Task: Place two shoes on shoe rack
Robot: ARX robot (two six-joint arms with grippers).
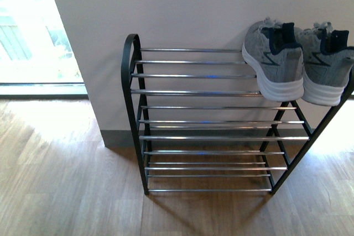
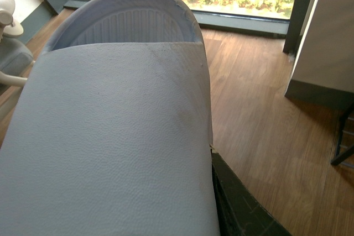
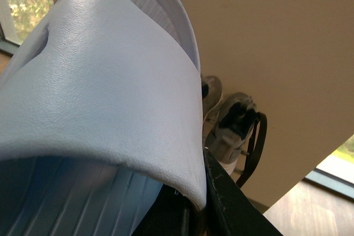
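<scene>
Left claw [image 2: 232,203] grasping pale blue textured slide sandal [image 2: 110,136], right claw [image 3: 204,203] grasping its smooth-strapped mate [image 3: 105,92].

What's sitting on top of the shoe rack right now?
A pair of grey sneakers sits at the right end of the shoe rack's top shelf; the rest is bare rods. The lower shelves look empty.

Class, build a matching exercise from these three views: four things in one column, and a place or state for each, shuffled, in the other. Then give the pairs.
1. grey sneakers
2. left hand's slide sandal
3. shoe rack
4. right hand's slide sandal

A. stands against the wall
B. on the top shelf
C. held over wooden floor near windows
D. held close to the sneakers

Pairs: 1-B, 2-C, 3-A, 4-D
</scene>
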